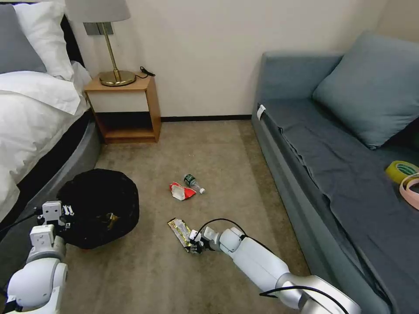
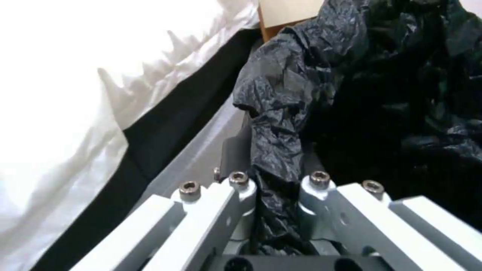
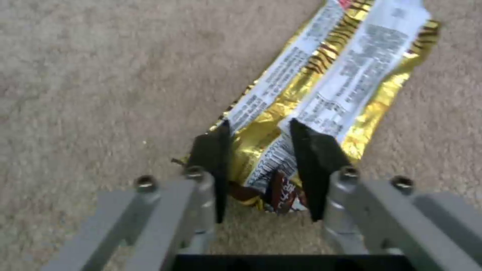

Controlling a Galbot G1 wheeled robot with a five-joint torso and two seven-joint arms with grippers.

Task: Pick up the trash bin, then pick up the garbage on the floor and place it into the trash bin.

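Observation:
The trash bin [image 1: 100, 207], draped in its crinkly black bag [image 2: 382, 94], hangs above the carpet by the bed. My left gripper [image 1: 59, 213] is shut on the bag at the bin's rim, the plastic pinched between its fingers [image 2: 276, 180]. Three pieces of garbage lie on the floor. A gold snack wrapper [image 1: 178, 227] lies nearest, with a red-and-white pack [image 1: 181, 191] and a small clear bottle [image 1: 193, 182] farther off. My right gripper [image 1: 194, 242] is down at the wrapper's near end. Its black fingers stand narrowly apart, astride the wrapper [image 3: 341, 64], and the gripper [image 3: 258, 122] is open.
A bed [image 1: 35, 113] runs along the left, with a wooden nightstand [image 1: 126, 109] and lamp behind the bin. A blue-grey sofa [image 1: 331, 157] lines the right side, carrying a yellow-green tape roll [image 1: 401, 170] and a pink ring [image 1: 410, 187]. Open carpet lies between them.

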